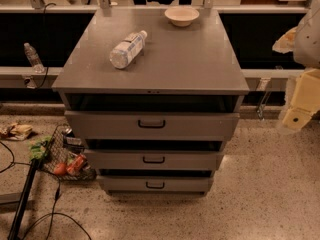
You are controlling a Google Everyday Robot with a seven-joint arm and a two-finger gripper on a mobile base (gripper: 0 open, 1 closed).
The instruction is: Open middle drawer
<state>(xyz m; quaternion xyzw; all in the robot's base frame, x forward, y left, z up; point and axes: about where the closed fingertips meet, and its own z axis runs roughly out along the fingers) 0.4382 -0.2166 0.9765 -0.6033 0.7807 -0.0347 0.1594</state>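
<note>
On the floor at the left, a wire basket (60, 156) of small items lies beside the grey cabinet (230, 129). Left of centre on its top surface (190, 59), a water bottle (127, 49) lies on its side. A pale bowl (182, 15) sits by the back edge. Below, the middle drawer (190, 161) shows between the other two fronts, black handle (154, 159) at centre, a dark gap above it. Beyond the right edge, well apart from the drawer, hangs the hand (300, 111); whether released or clenched, I cannot tell.
</note>
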